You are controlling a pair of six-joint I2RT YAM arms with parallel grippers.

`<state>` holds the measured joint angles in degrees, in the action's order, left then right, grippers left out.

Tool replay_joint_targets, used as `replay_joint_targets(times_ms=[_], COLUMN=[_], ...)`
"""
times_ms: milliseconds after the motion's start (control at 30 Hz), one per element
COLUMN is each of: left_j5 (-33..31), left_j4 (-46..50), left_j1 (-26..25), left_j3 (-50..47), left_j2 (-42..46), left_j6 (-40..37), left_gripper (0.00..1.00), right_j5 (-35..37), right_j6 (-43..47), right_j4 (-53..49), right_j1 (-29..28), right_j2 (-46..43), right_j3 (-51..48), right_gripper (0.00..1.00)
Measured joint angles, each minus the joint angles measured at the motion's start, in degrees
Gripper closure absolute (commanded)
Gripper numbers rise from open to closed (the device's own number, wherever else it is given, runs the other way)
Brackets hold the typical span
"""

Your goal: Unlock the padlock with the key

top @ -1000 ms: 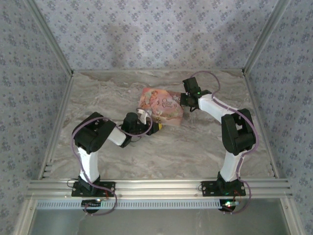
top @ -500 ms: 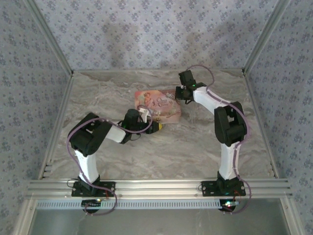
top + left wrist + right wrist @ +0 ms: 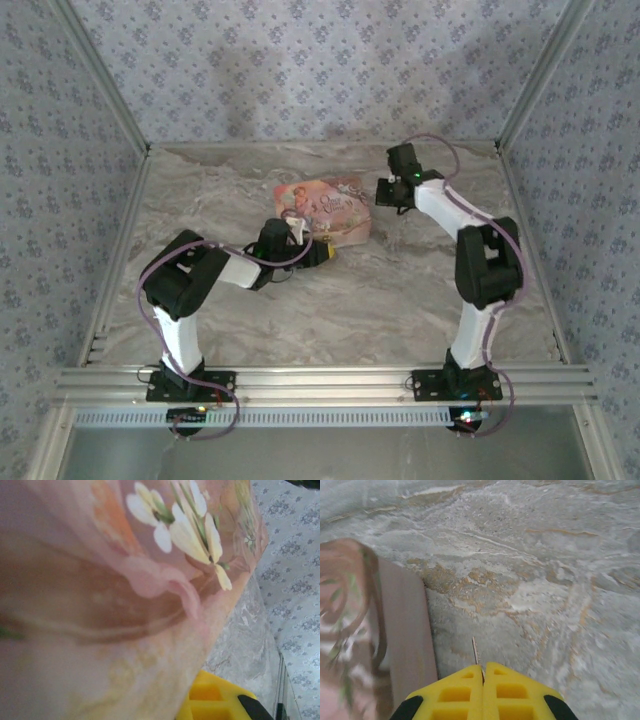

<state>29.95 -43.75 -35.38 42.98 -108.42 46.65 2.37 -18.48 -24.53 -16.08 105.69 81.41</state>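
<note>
Rear overhead; close wrists sharing box (image 3: 325, 208)

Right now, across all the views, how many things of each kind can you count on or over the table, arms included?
Robot arms: 2 (left arm, right arm)
Pink illustrated box: 1
Key, a thin sliver pinched in the right hand: 1
Total: 4

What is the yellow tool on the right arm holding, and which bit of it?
The right tool is shut on a thin sliver, probably the key. It pinches the key's near end, and the tip pokes out over the table.
</note>
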Motion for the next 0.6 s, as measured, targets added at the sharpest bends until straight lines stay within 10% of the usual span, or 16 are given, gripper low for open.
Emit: replay_joint_targets(times_ms=[600], left_j5=[0.2], left_j4=[5.2], left_j1=[0.0], left_j3=[4.2], left_j2=[0.2], left_j6=[6.2], left_gripper=[0.99], right_j5=[-34.4], right_j6=[-19.6], right_j4=[33.6], right_j1=[3.2], right_j2=[-38.7], right_j3=[-46.8], right_gripper=[1.0])
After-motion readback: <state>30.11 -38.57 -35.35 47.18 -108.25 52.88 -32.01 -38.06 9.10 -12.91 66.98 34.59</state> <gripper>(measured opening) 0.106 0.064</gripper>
